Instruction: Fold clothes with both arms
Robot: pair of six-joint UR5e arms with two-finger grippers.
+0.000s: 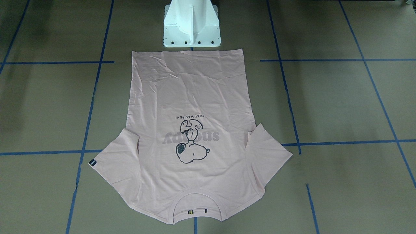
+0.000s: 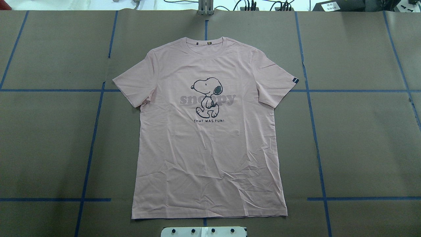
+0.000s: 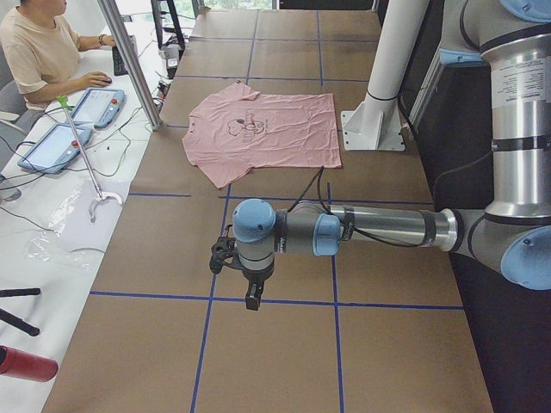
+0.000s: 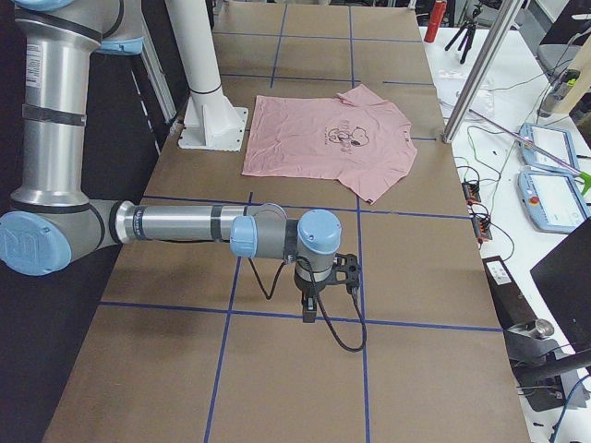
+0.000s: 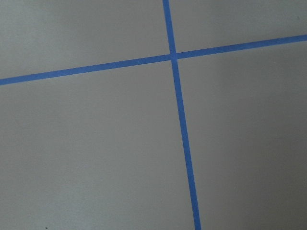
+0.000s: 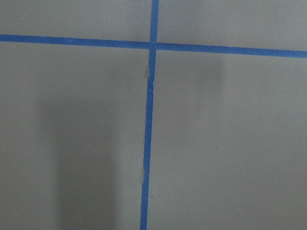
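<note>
The light pink t-shirt [image 2: 210, 148] lies flat and spread out, print side up, in the middle of the brown table, with its collar away from the robot and both sleeves out. It also shows in the front view [image 1: 195, 97] and in both side views [image 3: 267, 129] [image 4: 323, 138]. My left gripper [image 3: 250, 292] hangs over bare table well off to the shirt's side, pointing down. My right gripper [image 4: 311, 309] does the same on the opposite side. Neither touches the shirt. I cannot tell whether either is open or shut. Both wrist views show only table and blue tape.
The white pedestal base [image 1: 191, 26] stands just behind the shirt's hem. Blue tape lines [image 2: 92, 141] form a grid on the table. An operator [image 3: 34, 52] sits at a side desk with tablets [image 3: 95, 107] and cables beyond the table's far edge.
</note>
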